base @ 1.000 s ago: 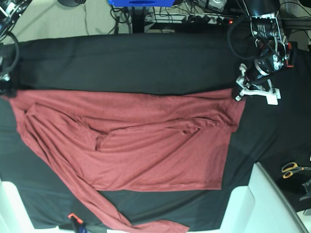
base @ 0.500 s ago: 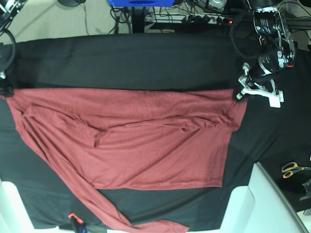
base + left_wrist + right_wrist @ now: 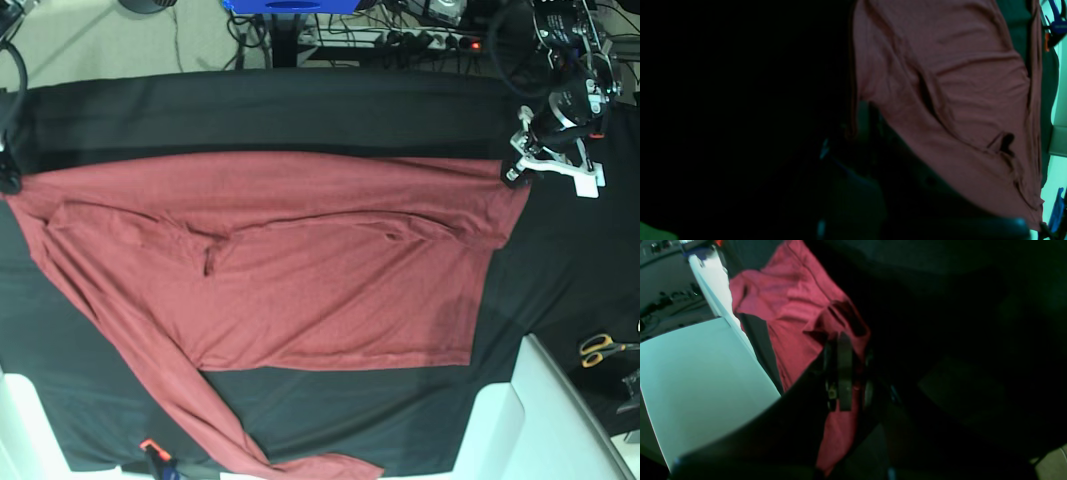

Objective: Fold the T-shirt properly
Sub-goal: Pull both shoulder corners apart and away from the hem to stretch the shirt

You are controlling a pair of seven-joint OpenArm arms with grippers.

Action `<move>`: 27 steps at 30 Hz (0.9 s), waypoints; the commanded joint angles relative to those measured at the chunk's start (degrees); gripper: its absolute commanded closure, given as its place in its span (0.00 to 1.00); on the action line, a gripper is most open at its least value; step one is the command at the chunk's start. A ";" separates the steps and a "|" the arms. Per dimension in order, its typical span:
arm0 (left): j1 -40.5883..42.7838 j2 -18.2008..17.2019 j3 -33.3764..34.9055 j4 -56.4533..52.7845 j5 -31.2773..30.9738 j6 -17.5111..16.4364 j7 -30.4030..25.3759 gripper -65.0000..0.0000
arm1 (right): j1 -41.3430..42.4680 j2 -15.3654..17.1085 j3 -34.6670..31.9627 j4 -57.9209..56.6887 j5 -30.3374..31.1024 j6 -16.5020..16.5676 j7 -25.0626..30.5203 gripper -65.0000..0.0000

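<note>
Right pincer (image 3: 10, 183): at the far left, closed on the left corner of the shirt's far edge.
White panel, left (image 3: 22, 430): at the near left corner.
Long sleeve (image 3: 165, 375): slants from the shirt's left side toward the near middle, its end curving right.
Orange-tipped tool (image 3: 157, 455): near left, just left of the sleeve.
T-shirt (image 3: 320, 290): dark red, across the middle over the black cloth (image 3: 300, 110); far edge stretched between both pincers, creases running crosswise beneath it, hem spread toward the near side.
Blue object (image 3: 290, 5): far middle, beyond the cloth, partly cut off by the frame.
Left pincer (image 3: 515, 178): on the right, closed on the right corner of the shirt's far edge.
White panel, right (image 3: 560, 420): near right, apart from the shirt.
Scissors (image 3: 598, 350): right side, yellow-handled, well apart from the shirt.
</note>
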 commanded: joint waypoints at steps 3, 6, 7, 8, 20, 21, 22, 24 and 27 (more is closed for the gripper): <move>1.48 -0.85 -0.41 1.05 -0.77 -0.08 -0.77 1.00 | -0.92 1.63 0.46 1.01 1.34 0.45 0.71 1.00; 3.24 -0.85 -0.50 1.05 -0.68 -0.26 -0.86 1.00 | -2.15 1.63 0.46 1.01 1.34 0.45 0.71 1.00; 3.41 -0.94 -0.50 1.14 -0.68 -0.26 -0.86 1.00 | -2.42 1.63 0.46 1.01 1.34 0.45 0.62 1.00; 3.41 -0.94 -0.50 1.23 -0.68 -0.26 -0.86 1.00 | -2.50 1.63 0.46 1.01 1.34 0.45 0.53 1.00; 7.72 -0.94 -0.59 3.69 -0.51 -0.26 -0.94 1.00 | -6.46 1.10 0.46 5.58 1.34 0.45 -0.43 1.00; 7.81 -0.94 -0.59 3.78 -0.51 -0.26 -0.94 1.00 | -6.81 1.10 0.46 5.67 1.34 0.45 -0.43 1.00; 7.81 -0.94 -0.59 3.78 -0.51 -0.26 -0.94 1.00 | -6.90 1.10 0.46 5.67 1.34 0.45 -0.43 1.00; 7.90 -0.94 -0.59 3.78 -0.51 -0.26 -0.94 1.00 | -7.69 1.10 0.46 5.67 1.34 0.45 -0.43 1.00; 9.04 -0.94 -1.82 3.86 -0.68 -0.26 -0.94 1.00 | -8.57 1.02 0.46 5.67 1.34 0.45 -0.43 1.00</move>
